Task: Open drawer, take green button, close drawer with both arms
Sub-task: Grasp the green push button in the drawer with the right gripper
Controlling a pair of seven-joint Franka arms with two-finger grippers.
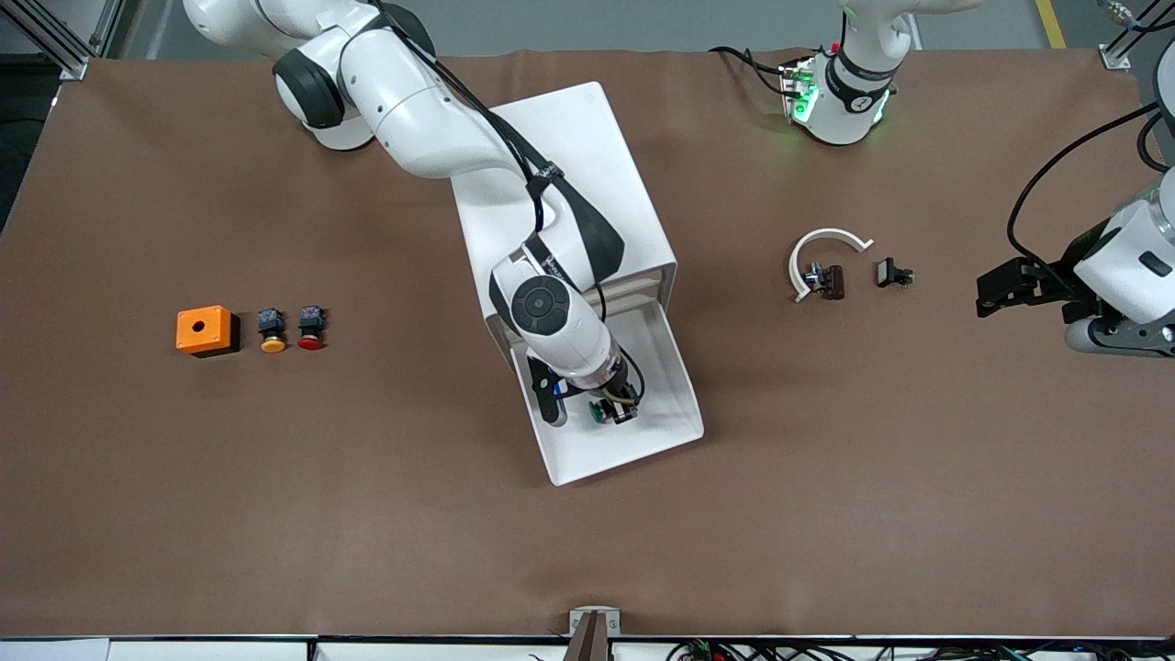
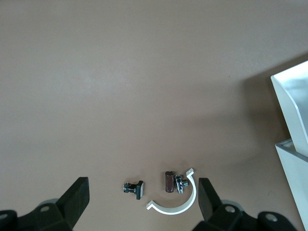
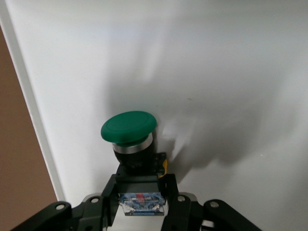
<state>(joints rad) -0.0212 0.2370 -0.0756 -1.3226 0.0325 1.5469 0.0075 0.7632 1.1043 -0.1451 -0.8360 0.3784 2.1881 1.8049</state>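
The lowest drawer [image 1: 633,454] of the white cabinet [image 1: 569,156] stands pulled out toward the front camera. My right gripper [image 1: 613,410] reaches down into it and is shut on the black body of the green-capped button [image 1: 599,413]. In the right wrist view the fingers [image 3: 169,188] clamp the body below the green cap [image 3: 129,127], over the white drawer floor [image 3: 231,72]. I cannot tell whether the button still touches the floor. My left gripper [image 1: 996,289] waits open and empty at the left arm's end of the table.
An orange box [image 1: 203,330], a yellow-capped button [image 1: 272,332] and a red-capped button [image 1: 311,330] sit toward the right arm's end. A white curved bracket [image 1: 826,248] and small dark parts [image 1: 892,273] lie near the left gripper. The left wrist view shows the bracket [image 2: 178,204] and the drawer's corner [image 2: 293,96].
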